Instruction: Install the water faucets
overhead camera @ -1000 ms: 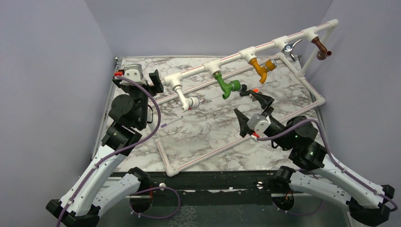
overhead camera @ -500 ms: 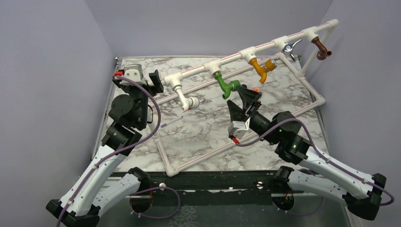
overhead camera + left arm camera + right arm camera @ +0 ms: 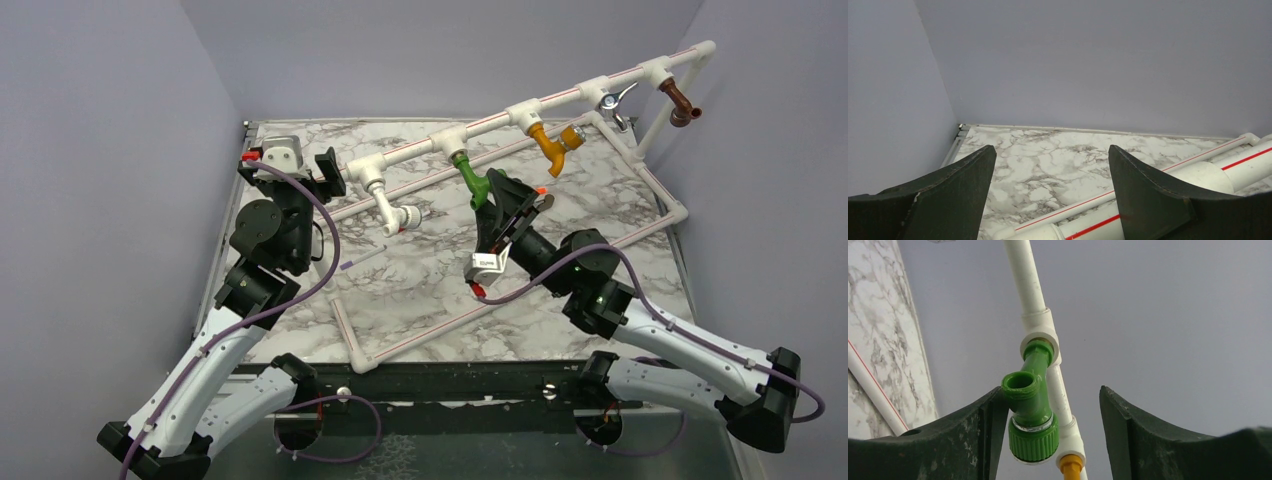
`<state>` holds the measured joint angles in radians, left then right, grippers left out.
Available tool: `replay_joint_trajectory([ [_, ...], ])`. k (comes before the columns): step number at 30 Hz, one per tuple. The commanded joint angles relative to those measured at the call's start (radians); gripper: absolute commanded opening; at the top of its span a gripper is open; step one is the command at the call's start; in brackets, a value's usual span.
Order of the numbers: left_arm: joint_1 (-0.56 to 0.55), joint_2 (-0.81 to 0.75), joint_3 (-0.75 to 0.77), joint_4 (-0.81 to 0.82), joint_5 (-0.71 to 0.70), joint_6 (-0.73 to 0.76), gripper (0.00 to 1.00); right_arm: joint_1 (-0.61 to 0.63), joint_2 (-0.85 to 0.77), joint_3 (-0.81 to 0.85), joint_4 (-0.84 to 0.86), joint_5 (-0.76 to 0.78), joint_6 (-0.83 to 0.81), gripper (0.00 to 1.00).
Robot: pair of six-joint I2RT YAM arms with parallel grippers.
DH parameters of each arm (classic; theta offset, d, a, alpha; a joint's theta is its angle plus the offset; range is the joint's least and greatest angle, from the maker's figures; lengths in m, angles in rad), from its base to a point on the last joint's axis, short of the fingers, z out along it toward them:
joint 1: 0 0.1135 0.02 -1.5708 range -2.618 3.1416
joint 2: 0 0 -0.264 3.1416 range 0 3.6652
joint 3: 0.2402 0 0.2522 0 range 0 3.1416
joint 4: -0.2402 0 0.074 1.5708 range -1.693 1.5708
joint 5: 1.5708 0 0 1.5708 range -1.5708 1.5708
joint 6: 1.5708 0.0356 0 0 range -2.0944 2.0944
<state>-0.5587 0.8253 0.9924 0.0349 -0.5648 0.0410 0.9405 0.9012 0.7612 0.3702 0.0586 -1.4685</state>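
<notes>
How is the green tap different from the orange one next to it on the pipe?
Colour: the green tap is bright green, the orange tap mustard orange. Place: the green tap hangs midway along the white pipe, the orange tap one fitting further right. State: the green tap sits between the right pincer's open fingers; the orange tap has nothing around it. Both are small bent taps hanging from white fittings.

We see a white pipe frame (image 3: 490, 124) with red stripes: its base rectangle lies on the marbled tabletop (image 3: 430, 280), its upper rail slants toward the far right. Plain lilac walls (image 3: 420, 50) surround it
</notes>
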Motion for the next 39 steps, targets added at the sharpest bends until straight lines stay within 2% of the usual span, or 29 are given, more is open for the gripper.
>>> replay_joint_trajectory([
  [1,-0.007,0.023,-0.023,-0.100,0.034,-0.018,0.84,0.001,0.017,0.006,0.078,0.041,-0.055,0.68],
  [11,-0.007,0.021,-0.023,-0.100,0.036,-0.018,0.84,0.001,0.055,-0.002,0.083,0.085,-0.035,0.51],
  [17,-0.007,0.019,-0.023,-0.100,0.034,-0.018,0.84,0.002,0.056,-0.008,0.101,0.087,-0.001,0.28],
  [21,-0.005,0.020,-0.023,-0.099,0.031,-0.018,0.84,0.002,0.050,-0.005,0.110,0.079,0.071,0.03],
  [22,-0.007,0.020,-0.023,-0.100,0.031,-0.018,0.84,0.003,0.050,-0.005,0.116,0.078,0.097,0.01],
  [28,-0.007,0.018,-0.023,-0.100,0.033,-0.016,0.84,0.004,0.042,-0.015,0.157,0.088,0.269,0.01],
  [39,-0.006,0.016,-0.021,-0.101,0.031,-0.016,0.84,0.006,0.052,-0.024,0.245,0.085,0.692,0.00],
])
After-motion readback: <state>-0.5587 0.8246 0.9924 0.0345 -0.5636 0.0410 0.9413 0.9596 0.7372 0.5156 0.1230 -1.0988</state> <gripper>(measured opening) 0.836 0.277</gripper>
